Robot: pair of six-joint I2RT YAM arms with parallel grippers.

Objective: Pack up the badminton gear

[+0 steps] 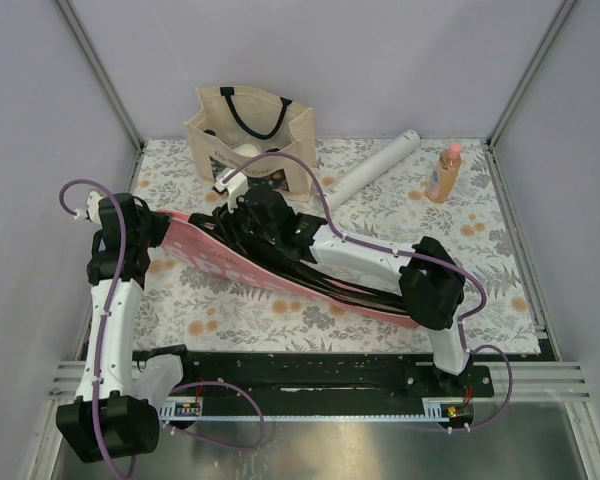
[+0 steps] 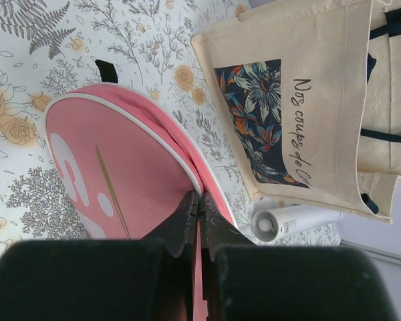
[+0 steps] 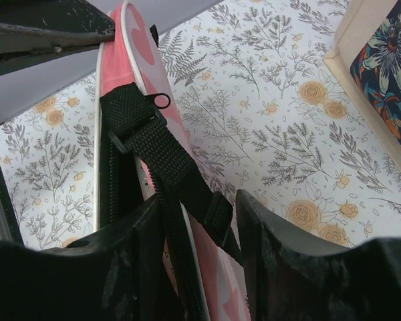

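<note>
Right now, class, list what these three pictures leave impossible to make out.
Inside the pink case: every view, its own cover hides it.
The tote, its contents: top view, its walls hide most.
The white tube: left wrist view, far end hidden by the tote.
The right gripper: right wrist view, black strap fills the gap, grip unclear.

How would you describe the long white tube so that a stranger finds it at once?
Look at the far side of the flower-patterned table, right of the beige tote. The long white tube lies slanted there, between the tote and a small orange bottle. It alone is a plain white cylinder lying flat; the bottle stands upright.
</note>
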